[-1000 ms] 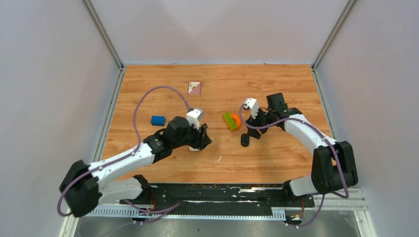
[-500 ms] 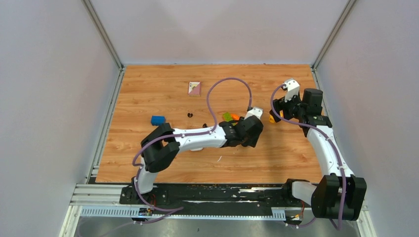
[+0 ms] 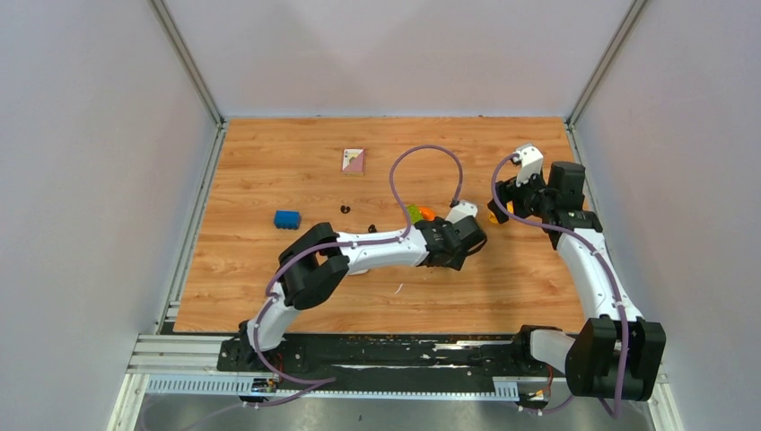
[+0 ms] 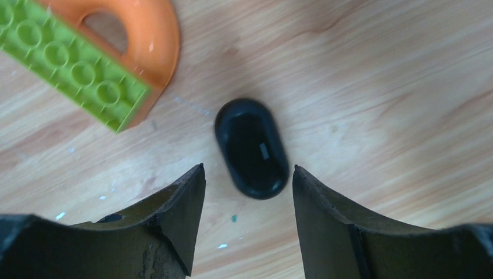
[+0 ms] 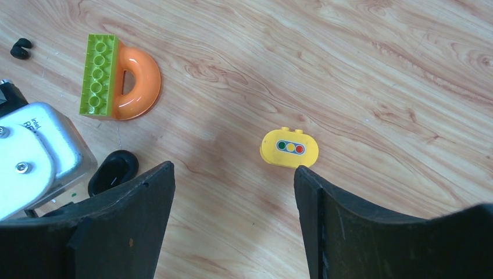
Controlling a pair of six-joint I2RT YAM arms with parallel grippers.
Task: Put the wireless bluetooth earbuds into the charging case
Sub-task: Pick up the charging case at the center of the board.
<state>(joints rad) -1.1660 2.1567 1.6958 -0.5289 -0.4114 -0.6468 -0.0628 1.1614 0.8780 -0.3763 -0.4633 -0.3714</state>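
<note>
The left gripper (image 4: 248, 168) is hovering nearest, jaws apart, the black charging case (image 4: 252, 148) lying flat just beyond its tips, long axis running out between them. Farther right, the right gripper (image 5: 234, 168) is hanging wide open, empty; a black earbud (image 5: 21, 47) is lying off left.

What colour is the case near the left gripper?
The case is black; the left wrist view shows it best.

Left end effector (image 4: 248, 170) now over case (image 4: 251, 148)
</note>
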